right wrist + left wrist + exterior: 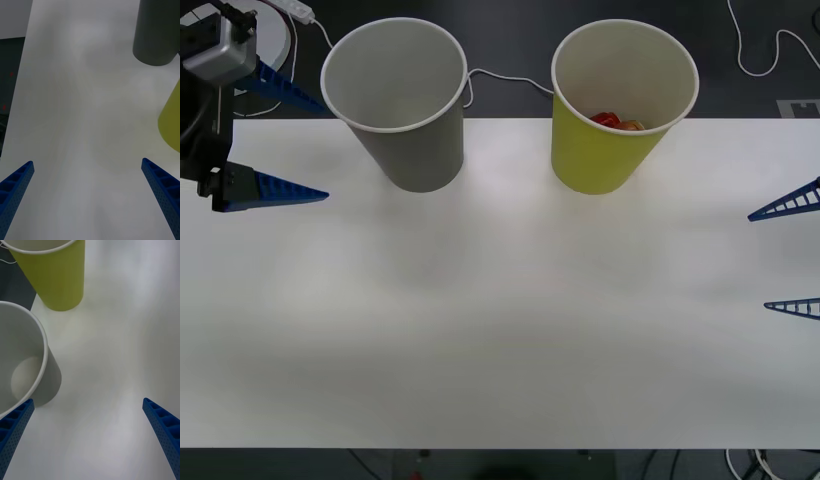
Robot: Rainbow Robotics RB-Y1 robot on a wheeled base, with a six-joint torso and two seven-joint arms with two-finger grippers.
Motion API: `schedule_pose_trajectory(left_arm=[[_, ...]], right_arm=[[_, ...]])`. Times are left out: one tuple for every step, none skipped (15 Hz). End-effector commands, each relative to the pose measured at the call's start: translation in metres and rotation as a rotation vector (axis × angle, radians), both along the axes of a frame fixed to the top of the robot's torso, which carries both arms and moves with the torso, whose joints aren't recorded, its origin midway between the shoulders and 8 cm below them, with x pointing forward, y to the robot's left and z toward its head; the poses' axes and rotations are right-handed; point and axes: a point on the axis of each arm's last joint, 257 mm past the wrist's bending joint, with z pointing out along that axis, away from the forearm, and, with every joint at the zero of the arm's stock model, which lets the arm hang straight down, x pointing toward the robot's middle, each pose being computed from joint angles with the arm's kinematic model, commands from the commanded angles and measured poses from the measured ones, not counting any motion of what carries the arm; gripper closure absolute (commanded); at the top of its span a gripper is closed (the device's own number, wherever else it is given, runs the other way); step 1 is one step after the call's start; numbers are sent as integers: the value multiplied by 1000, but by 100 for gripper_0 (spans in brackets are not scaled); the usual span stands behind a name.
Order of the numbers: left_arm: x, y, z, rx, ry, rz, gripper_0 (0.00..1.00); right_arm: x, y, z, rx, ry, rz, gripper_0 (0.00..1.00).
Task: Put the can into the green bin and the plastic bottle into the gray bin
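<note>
- Can (617, 122) is lying inside the green bin (605, 155); we are seeing no bottle on the table (500, 330).
- We are holding our left gripper (308, 150) open just beside the gray bin (415, 140), which is looking empty; our right gripper (780, 258) is waiting open at the right edge.

The right claw (88, 198) hangs over the white table (75, 112), its blue fingers (17, 187) spread wide. The gray bin (157, 33) and green bin (171, 118) stand beyond.

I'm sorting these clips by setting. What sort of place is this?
Probably a lab or test bench rather than a home: a bare white table holding just two paper cups, the gray bin and the green bin, with loose white cables on the dark floor behind.
</note>
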Motion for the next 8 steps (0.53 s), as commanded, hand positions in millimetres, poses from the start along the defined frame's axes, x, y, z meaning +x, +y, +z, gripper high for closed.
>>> schedule_pose_trajectory(left_arm=[[-11,19,-20,52,-15,-56,0],[-14,25,-27,61,-23,-71,0],[-18,30,-35,69,-26,-87,0],[-22,34,-42,77,-25,-103,0],[-27,39,-50,77,-22,-114,0],[-31,42,-56,79,-20,-128,0],[-35,45,-61,83,-20,-138,0],[-38,48,-67,81,-15,-147,0]], right_arm=[[0,0,0,0,0,0,0],[0,0,0,0,0,0,0],[0,0,0,0,0,0,0],[0,0,0,0,0,0,0],[0,0,0,0,0,0,0],[0,0,0,0,0,0,0],[0,0,0,0,0,0,0],[0,0,0,0,0,0,0]])
